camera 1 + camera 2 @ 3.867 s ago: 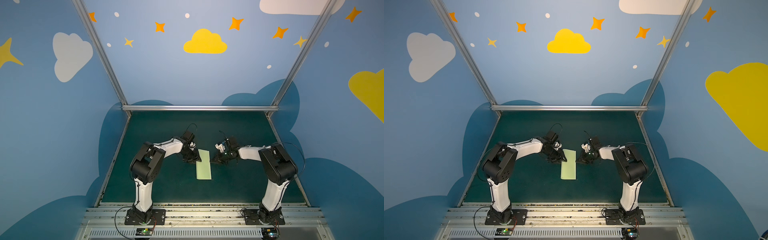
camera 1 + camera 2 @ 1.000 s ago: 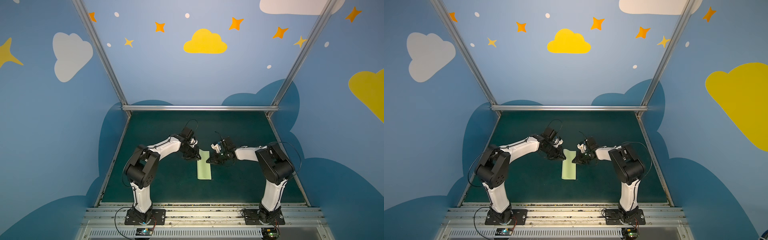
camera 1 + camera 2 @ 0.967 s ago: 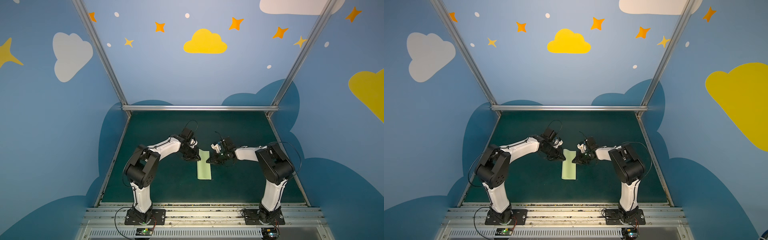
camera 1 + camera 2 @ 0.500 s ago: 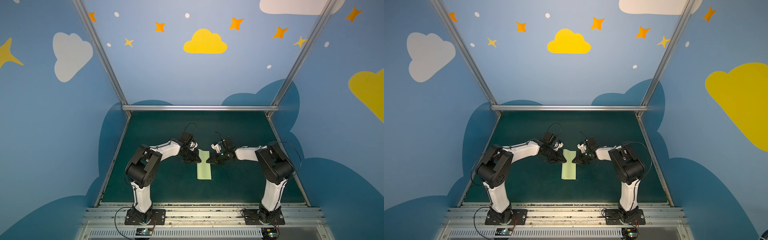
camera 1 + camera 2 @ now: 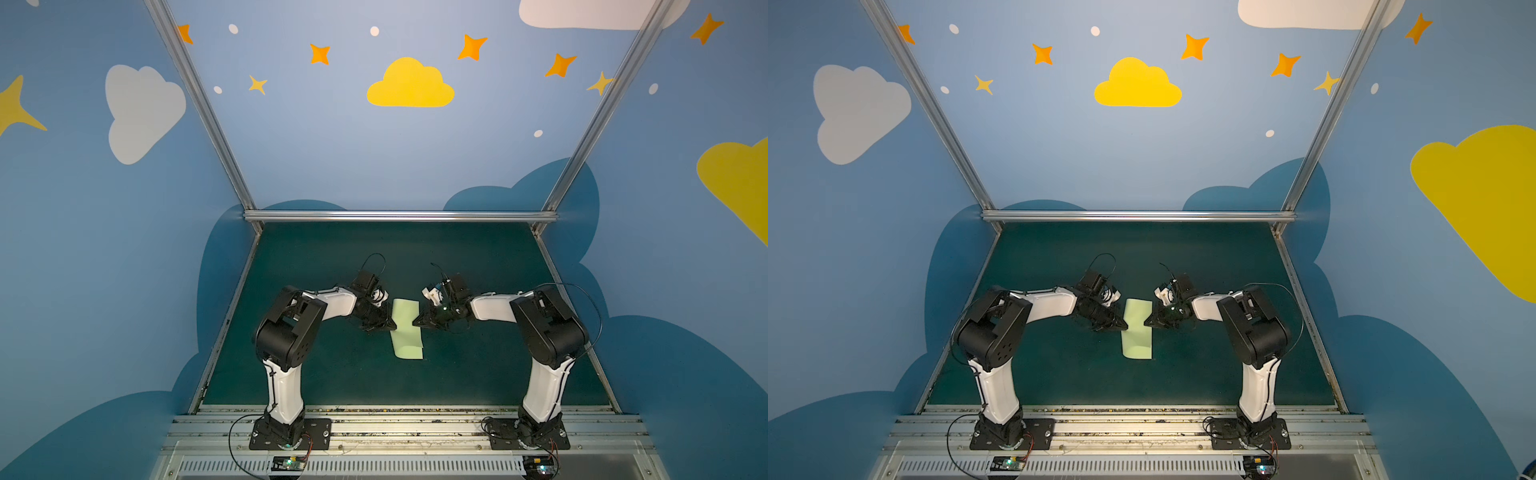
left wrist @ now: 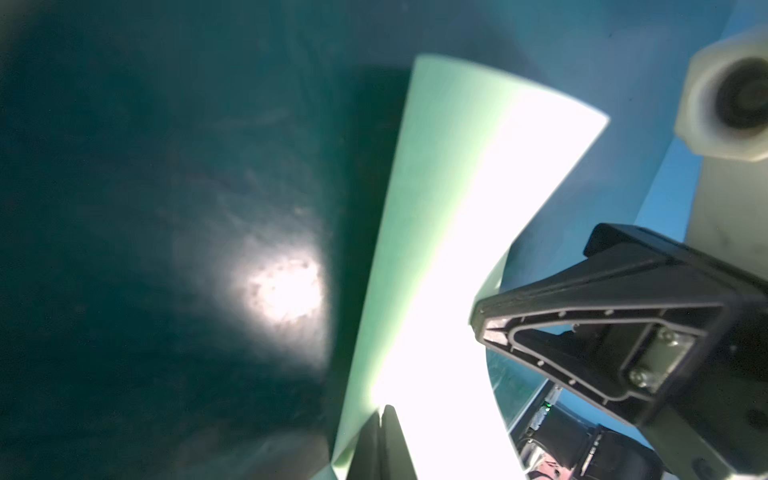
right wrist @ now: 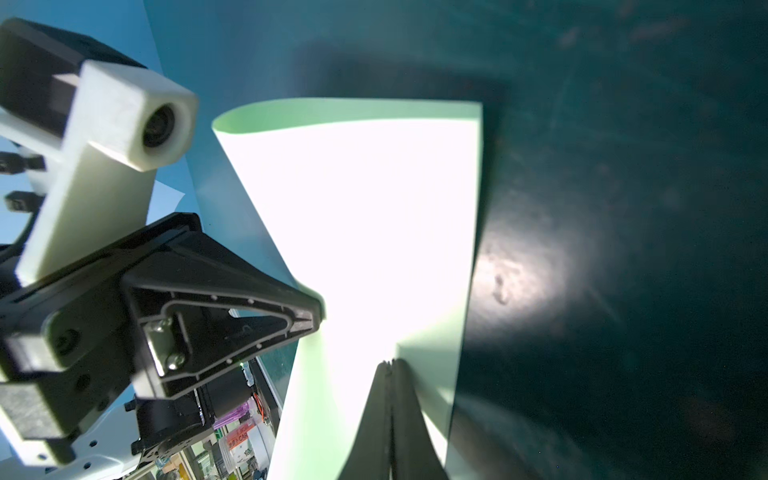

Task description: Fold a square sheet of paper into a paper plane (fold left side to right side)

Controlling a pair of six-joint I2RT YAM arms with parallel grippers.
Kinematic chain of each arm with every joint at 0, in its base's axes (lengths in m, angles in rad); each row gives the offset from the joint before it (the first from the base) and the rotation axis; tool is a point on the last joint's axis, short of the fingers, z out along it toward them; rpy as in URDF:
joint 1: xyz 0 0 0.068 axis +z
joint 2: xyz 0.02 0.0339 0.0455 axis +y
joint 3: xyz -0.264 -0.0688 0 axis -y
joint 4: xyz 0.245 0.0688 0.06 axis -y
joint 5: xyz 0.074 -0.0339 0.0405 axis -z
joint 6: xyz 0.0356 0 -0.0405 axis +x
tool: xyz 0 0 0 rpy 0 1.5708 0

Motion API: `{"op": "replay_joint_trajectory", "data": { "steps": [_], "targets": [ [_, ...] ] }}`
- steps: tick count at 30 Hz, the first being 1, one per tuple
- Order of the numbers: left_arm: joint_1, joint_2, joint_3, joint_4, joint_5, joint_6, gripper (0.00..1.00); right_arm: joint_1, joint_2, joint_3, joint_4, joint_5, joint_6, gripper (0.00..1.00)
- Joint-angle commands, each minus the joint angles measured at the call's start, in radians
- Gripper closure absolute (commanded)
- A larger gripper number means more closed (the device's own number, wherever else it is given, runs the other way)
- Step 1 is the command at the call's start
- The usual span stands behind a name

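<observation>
The square sheet of paper [image 5: 406, 332] [image 5: 1137, 334] lies folded in half as a pale-green strip on the dark green mat, pinched narrow at its middle. Its left side is a rounded, uncreased fold [image 6: 386, 232], and its far end gapes slightly [image 7: 232, 118]. My left gripper [image 5: 390, 326] [image 5: 1124, 324] [image 6: 384, 411] is shut, its tips resting on that fold. My right gripper [image 5: 415, 322] [image 5: 1145, 322] [image 7: 390, 362] is shut too, tips resting on the sheet [image 7: 374, 216] just inside its right edge. Nothing shows between either pair of jaws. No paper plane shape is formed.
The green mat [image 5: 374, 257] is bordered by an aluminium rail [image 5: 399, 215] at the back and blue walls at the sides. Both arm bases [image 5: 286, 432] [image 5: 536, 432] stand on the front rail. The two wrists face each other closely across the strip.
My left gripper has slid toward the near side along the sheet's left fold and closed its jaws fully. The sheet's middle has narrowed. The right gripper has moved left, in over the sheet's right edge.
</observation>
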Motion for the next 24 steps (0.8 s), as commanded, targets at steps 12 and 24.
{"op": "replay_joint_trajectory", "data": {
  "steps": [12,24],
  "targets": [
    [0.011,-0.083,0.109,-0.113,-0.035,0.048,0.96,-0.001,0.096,-0.05,-0.103,0.147,-0.027,1.0],
    [0.018,0.108,0.194,-0.057,-0.059,0.036,0.97,-0.003,0.1,-0.056,-0.112,0.156,-0.033,1.0]
  ]
}}
